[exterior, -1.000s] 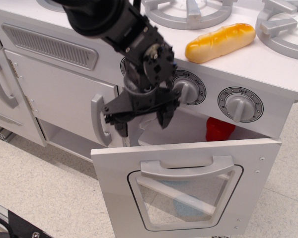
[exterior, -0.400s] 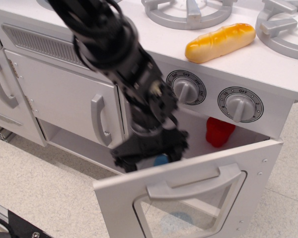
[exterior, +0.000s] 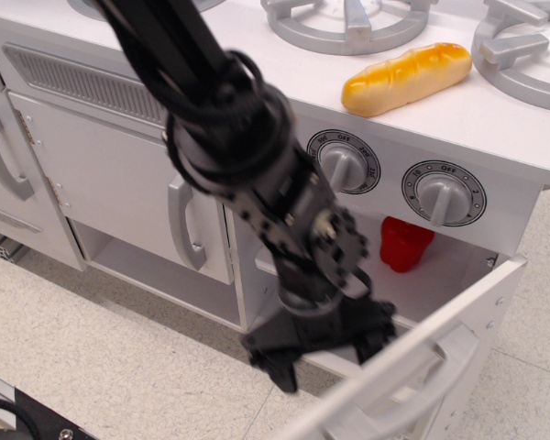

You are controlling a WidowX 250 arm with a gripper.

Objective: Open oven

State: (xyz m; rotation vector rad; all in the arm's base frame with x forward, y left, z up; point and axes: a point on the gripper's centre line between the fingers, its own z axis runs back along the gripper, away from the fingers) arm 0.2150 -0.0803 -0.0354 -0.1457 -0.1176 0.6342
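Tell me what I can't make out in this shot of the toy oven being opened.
- Third dial: hidden behind the black robot arm.
- Light grey oven door with its bar handle: lower part cut off by the bottom edge; window not visible.
- Red object inside the oven: partly hidden, identity unclear.
- Black end effector: open or shut unclear; contact with the door unclear.

White toy-kitchen countertop [exterior: 458, 115] serves as table, filling top of frame. Yellow-orange toy bread roll [exterior: 406, 78] lies directly on it, tilted, high end toward 2 o'clock. Grey burner grate [exterior: 348, 23] at 11 o'clock from roll, second grate [exterior: 522, 46] at 3 o'clock. Speckled light floor [exterior: 92, 357] beneath unit.
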